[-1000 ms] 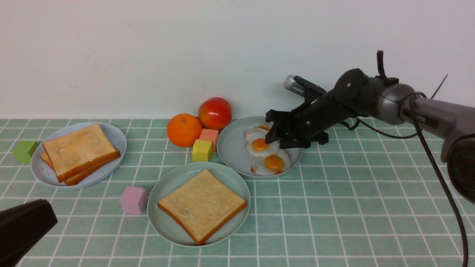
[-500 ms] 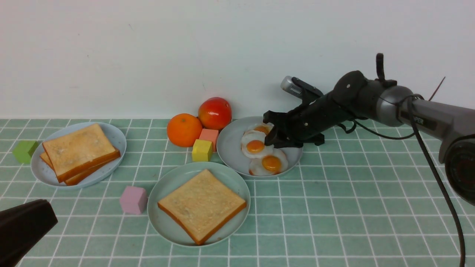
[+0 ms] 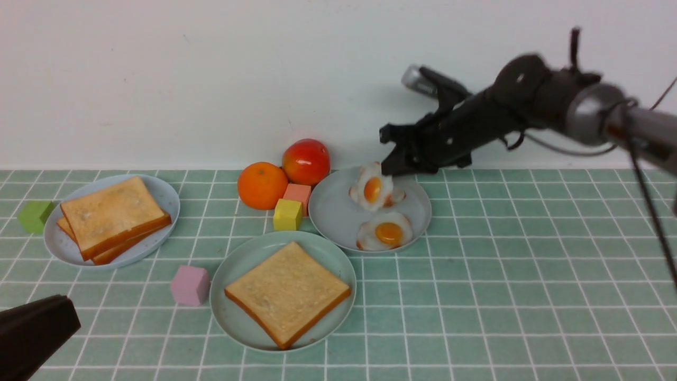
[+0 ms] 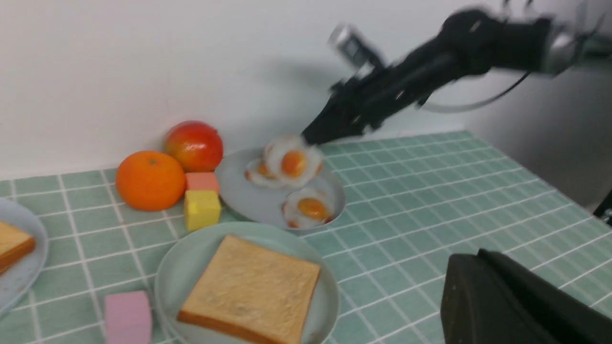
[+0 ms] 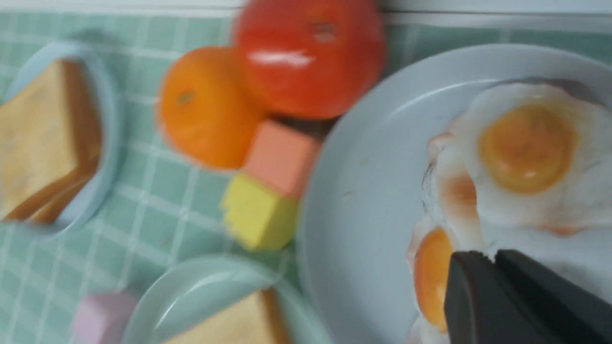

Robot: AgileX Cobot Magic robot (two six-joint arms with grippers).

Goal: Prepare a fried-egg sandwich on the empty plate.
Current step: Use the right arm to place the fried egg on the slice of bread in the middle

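One toast slice [image 3: 288, 292] lies flat on the mint-green plate [image 3: 232, 264] at the front centre. Behind it, my right gripper [image 3: 389, 168] is shut on the edge of a fried egg [image 3: 372, 189]. The egg hangs tilted just above the grey-blue plate [image 3: 330, 211]. In the right wrist view the dark fingertips [image 5: 471, 267] pinch the egg's white beside its yolk [image 5: 430, 277]. A second egg [image 3: 389, 233] lies on that plate, and a third [image 3: 396, 197] shows partly behind the lifted one. My left gripper [image 4: 478, 255] is shut and empty, high above the table at the front left.
A pale blue plate [image 3: 164, 193] at the left holds stacked toast [image 3: 111, 214]. An orange [image 3: 262, 185], a red fruit [image 3: 306, 161], a salmon cube [image 3: 298, 194] and a yellow cube [image 3: 287, 214] crowd beside the egg plate. A pink cube [image 3: 190, 285] and a green cube [image 3: 35, 216] stand apart.
My right gripper closed on one fried egg and rose, lifting it off the grey-blue plate. The left gripper has stayed put.
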